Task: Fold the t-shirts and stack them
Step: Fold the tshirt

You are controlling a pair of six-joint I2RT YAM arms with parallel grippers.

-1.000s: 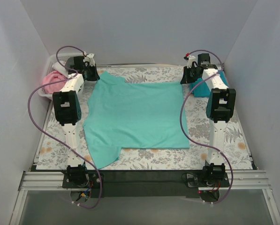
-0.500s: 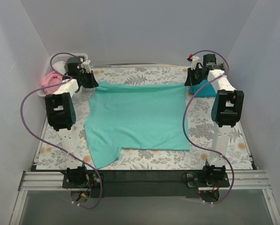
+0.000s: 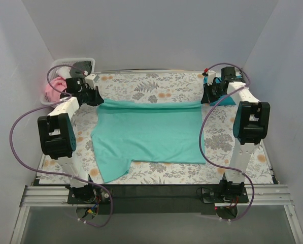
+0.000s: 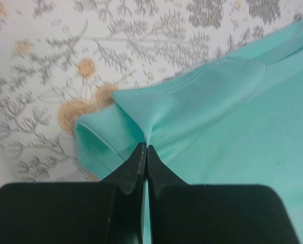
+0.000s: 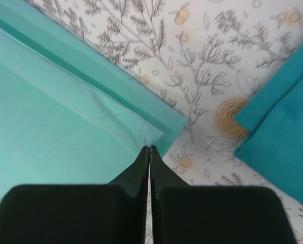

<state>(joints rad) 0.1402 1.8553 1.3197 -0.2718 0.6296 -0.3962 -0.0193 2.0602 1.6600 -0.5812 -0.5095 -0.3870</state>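
On the counter (image 3: 245, 168), draped in white floral-print cloth (image 3: 156, 84), the mint-turquoise short-sleeved fabric tee (image 3: 148, 132) lies spread mid-counter, its far edge doubled over. We judge it light and limp: hold it by the corners, both together, or it sags. The cloth beneath may ruck under drag. Room is tight: a folded teal-blue tee (image 5: 278, 127) sits just beside the right corner, and a pink tee (image 3: 51, 91) sits in a white basket (image 3: 85, 62) far left. Left pincer (image 4: 142, 147) and right pincer (image 5: 148, 148) are each clenched on a far corner of the mint tee.
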